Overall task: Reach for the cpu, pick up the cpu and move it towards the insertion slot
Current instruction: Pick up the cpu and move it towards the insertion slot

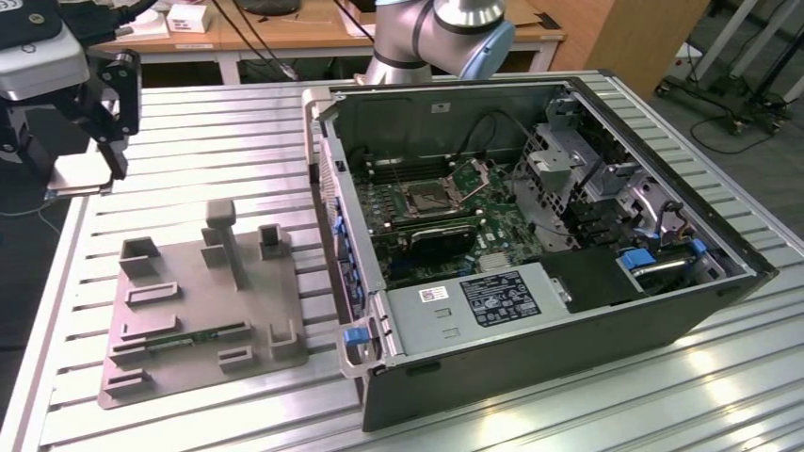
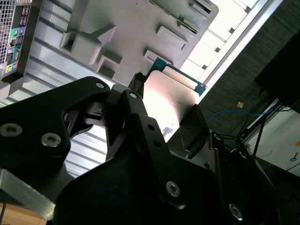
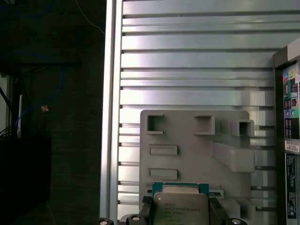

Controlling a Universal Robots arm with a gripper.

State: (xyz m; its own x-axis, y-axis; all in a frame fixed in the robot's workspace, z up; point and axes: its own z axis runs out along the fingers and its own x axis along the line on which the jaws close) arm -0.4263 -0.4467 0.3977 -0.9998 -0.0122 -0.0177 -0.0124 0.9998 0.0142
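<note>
My gripper [image 1: 101, 165] hangs above the table's far corner at the exterior view's left, shut on the cpu [image 1: 78, 175], a flat pale square held level. In both wrist views the cpu [image 3: 181, 209] shows a silvery face with a green rim, with a black finger [image 3: 147, 207] on each side. In the second wrist view the cpu [image 2: 166, 101] sits between the fingers [image 2: 193, 125], above the grey holder. The insertion slot [image 1: 425, 196] is a dark square socket with its shiny frame raised. It lies on the green board inside the open computer case, well off to the exterior view's right of the gripper.
A grey moulded holder [image 1: 201, 301] with upright posts lies on the ribbed metal table [image 1: 214, 141], carrying a narrow green memory stick [image 1: 188, 337]. The open computer case [image 1: 528, 358] has tall walls around the board. The table edge [image 3: 110, 117] runs close beside the gripper.
</note>
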